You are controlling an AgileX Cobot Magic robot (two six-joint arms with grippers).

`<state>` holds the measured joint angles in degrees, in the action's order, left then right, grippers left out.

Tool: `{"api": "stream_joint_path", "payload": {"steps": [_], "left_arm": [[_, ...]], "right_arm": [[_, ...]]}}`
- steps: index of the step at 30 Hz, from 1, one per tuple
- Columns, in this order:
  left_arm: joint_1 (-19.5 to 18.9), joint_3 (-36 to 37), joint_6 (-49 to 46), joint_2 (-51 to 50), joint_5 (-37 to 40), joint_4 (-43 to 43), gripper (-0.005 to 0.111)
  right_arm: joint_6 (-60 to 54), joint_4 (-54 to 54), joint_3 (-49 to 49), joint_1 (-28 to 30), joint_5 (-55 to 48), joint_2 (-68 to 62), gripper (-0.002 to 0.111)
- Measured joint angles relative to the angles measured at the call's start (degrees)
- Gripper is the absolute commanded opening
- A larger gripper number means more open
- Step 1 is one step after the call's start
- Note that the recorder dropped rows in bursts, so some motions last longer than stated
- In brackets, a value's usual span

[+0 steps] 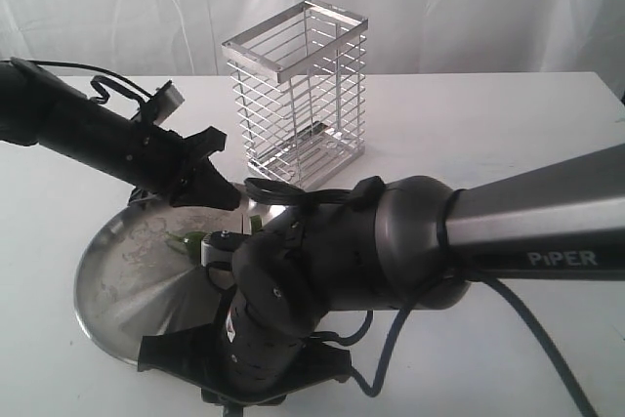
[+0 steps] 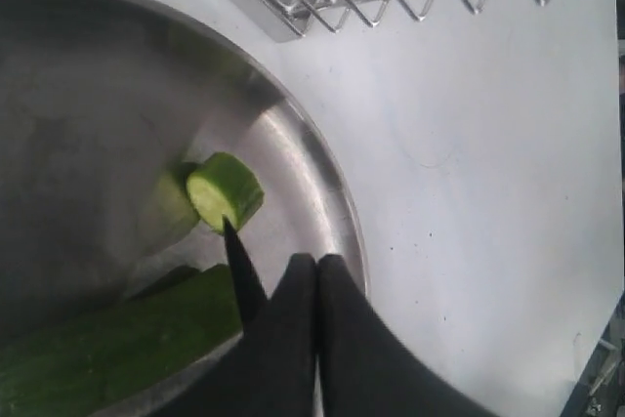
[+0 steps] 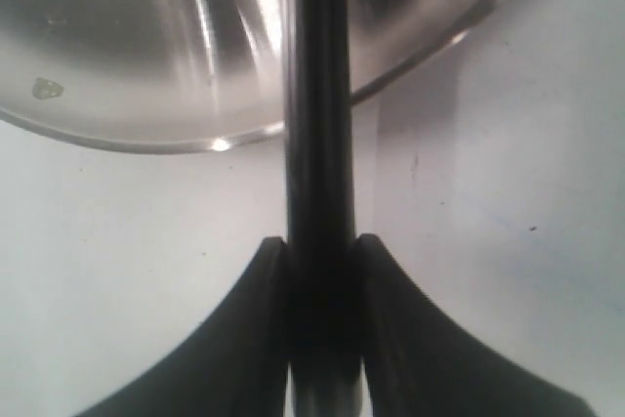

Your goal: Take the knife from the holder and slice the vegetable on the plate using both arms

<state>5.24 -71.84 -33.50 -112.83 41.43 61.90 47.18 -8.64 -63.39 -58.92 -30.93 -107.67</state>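
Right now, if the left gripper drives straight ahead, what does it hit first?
Probably the plate: the shut left gripper aims at bare steel just inside its rim. The vegetable slice and knife tip lie off that line. Depth is unclear; past the rim stands the holder.

Bright, even, diffuse light all over; white counter [image 1: 508,124] nearly washed out. Long glare streaks across the plate [image 3: 117,46] just beyond the right gripper [image 3: 320,246], plus a small hot spot on the rim. Soft grey shadow on the counter beside that gripper. Knife [image 3: 317,95] in its jaws blurred, black and featureless. Ahead of the left gripper [image 2: 315,261], plate interior dim and shaded; vegetable [image 2: 227,189] slice reasonably sharp, longer piece nearer the gripper out of focus.
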Motion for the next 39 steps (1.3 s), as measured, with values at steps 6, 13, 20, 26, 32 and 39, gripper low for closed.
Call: {"api": "stream_joint_path", "payload": {"steps": [6,13,20,26,32,39], "left_arm": [[0.1,0.0,-3.3,-0.9,1.5,4.2,0.000],[2.1,0.0,-4.6,-1.4,0.3,4.3,0.000],[3.3,0.0,-4.7,-5.3,-1.5,1.8,0.000],[3.3,-0.8,-4.1,-7.9,-1.4,2.3,0.000],[3.3,-2.1,-4.0,-8.4,-0.7,2.4,0.000],[1.9,-7.3,-3.9,-7.4,2.3,-0.8,0.000]], "right_arm": [[0.0,0.0,0.0,0.0,0.0,0.0,0.000],[0.0,0.0,0.0,0.0,0.0,0.0,0.000],[0.0,0.0,0.0,0.0,0.0,0.0,0.000],[0.0,-0.1,0.0,-0.1,0.0,0.0,0.000],[0.0,-0.1,0.0,-0.1,0.0,0.0,0.000],[0.0,-0.1,0.0,-0.2,0.0,0.0,0.000]]}}
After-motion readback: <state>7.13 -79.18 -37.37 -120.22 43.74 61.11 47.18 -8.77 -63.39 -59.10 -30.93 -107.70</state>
